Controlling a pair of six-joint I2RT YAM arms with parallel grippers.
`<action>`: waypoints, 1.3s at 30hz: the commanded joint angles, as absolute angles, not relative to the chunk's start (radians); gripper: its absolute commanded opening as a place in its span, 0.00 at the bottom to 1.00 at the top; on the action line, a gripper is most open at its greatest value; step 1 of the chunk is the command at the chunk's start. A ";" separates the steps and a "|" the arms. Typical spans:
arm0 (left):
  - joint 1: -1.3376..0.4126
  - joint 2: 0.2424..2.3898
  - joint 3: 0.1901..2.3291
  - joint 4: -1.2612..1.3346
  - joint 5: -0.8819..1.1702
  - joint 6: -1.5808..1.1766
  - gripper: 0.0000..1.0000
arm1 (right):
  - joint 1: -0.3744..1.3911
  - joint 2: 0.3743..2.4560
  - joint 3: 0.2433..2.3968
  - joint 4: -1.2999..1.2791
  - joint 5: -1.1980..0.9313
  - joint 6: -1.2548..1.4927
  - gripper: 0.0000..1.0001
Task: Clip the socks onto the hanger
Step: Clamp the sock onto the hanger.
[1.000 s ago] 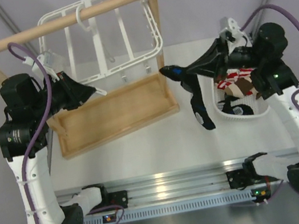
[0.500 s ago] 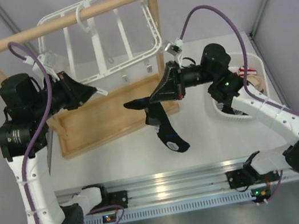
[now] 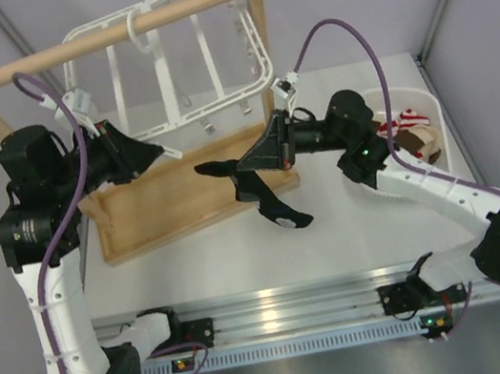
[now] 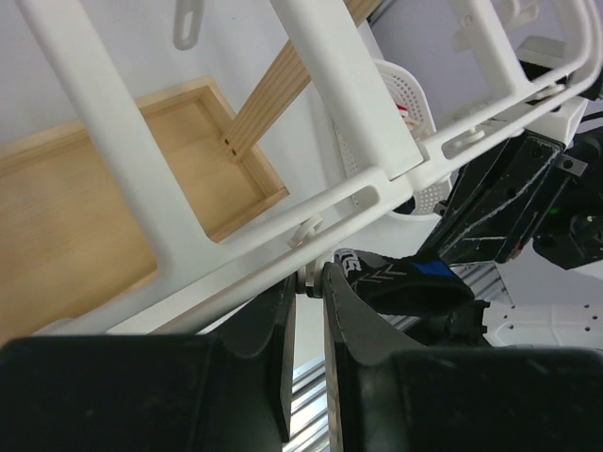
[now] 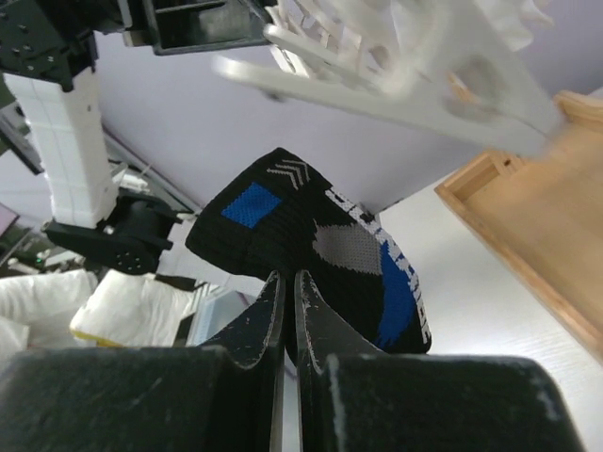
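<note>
Hanging from the right tool (image 3: 244, 161), 1 black sock (image 3: 261, 195) with blue and white patches droops over the front right corner of the wooden tray (image 3: 166, 206) and the tabletop (image 3: 245, 265) beside it. Whether its toe touches the surface cannot be told from above. In the right wrist view the tool's 2 fingers (image 5: 250, 330) stand almost together, with the sock's edge pinched between them and the rest of the fabric bunched just beyond the tips.

The right arm reaches leftward across the middle of the workspace, bringing the sock near the lower rail of the hanger (image 3: 119, 84). This white frame hangs by its centre hook from the wooden rail (image 3: 98, 37) above the tray.

The left tool (image 3: 164, 150) sits at the hanger's lower left — its jaws are narrow, nipping a small pale clip (image 4: 307, 279) that dangles just under the lower rail. From the left wrist view the sock's cuff, with a blue patch and white lettering, lies just beside the left fingertips, a little to their right.

At the far right of the tabletop stands a white basket (image 3: 379, 93) holding red-and-white striped fabric.
</note>
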State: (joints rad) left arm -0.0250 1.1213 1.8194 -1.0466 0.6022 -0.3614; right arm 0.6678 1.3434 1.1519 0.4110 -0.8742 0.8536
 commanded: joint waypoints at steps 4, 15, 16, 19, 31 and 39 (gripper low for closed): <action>-0.026 1.121 1.806 -0.968 0.661 -0.379 0.18 | 0.804 1.201 1.250 0.079 -0.530 0.412 0.00; -0.026 1.124 1.801 -0.962 0.680 -0.423 0.19 | 1.343 1.040 0.992 0.403 0.361 -0.558 0.00; -0.026 1.127 1.802 -0.962 0.686 -0.425 0.19 | 1.374 1.055 0.964 0.476 0.417 -0.700 0.00; -0.026 1.126 1.801 -0.959 0.693 -0.439 0.19 | 1.436 1.144 0.910 0.745 0.601 -0.856 0.00; -0.009 1.126 1.764 -0.945 0.753 -0.494 0.19 | 1.427 1.344 0.836 1.353 0.614 -1.124 0.00; -0.008 1.129 1.752 -0.933 0.805 -0.517 0.20 | 1.428 1.387 0.789 1.505 0.494 -1.180 0.00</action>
State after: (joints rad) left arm -0.0071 1.1221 1.7557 -0.9909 0.7322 -0.4969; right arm 1.4220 1.3857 0.8021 1.2362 0.5549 -1.1351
